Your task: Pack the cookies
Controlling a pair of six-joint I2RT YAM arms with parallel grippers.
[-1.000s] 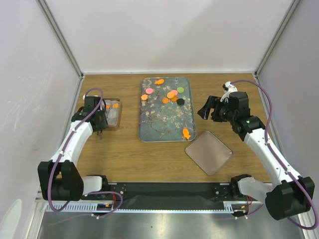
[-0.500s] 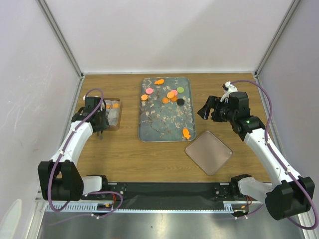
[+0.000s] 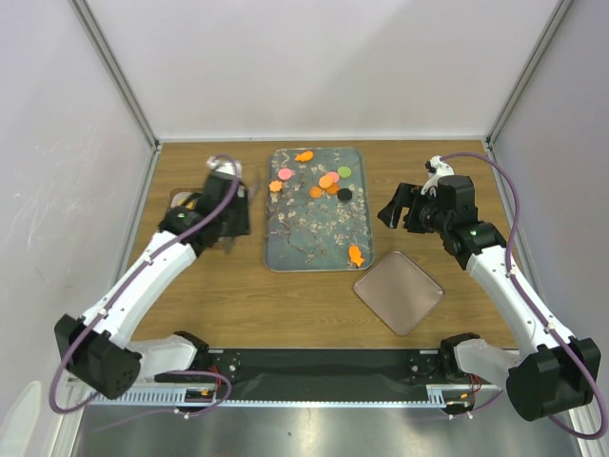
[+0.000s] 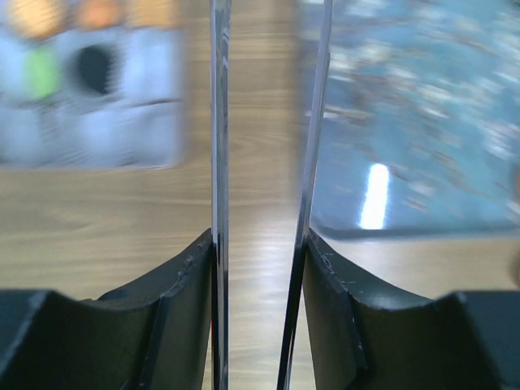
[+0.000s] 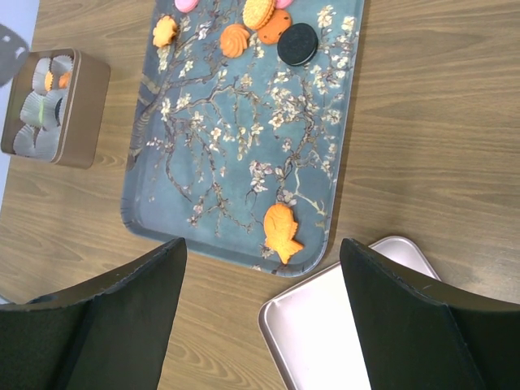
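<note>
Several cookies lie on the floral tray: an orange fish, a black disc, a green disc, a pink disc and orange ones. The brown box of paper cups holds a few cookies. My left gripper hovers between box and tray, shut on thin metal tongs whose arms stand apart with nothing between them. The left wrist view is blurred. My right gripper is wide open and empty, right of the tray. In the right wrist view the fish cookie lies between its fingers.
A pale square lid lies on the table, near right of the tray, and shows in the right wrist view. My left arm hides most of the box in the top view. White walls close in the left, right and back.
My left arm has swung away from the box's near side, to the right and farther back, and now sits between box and tray. The right arm has not moved.
</note>
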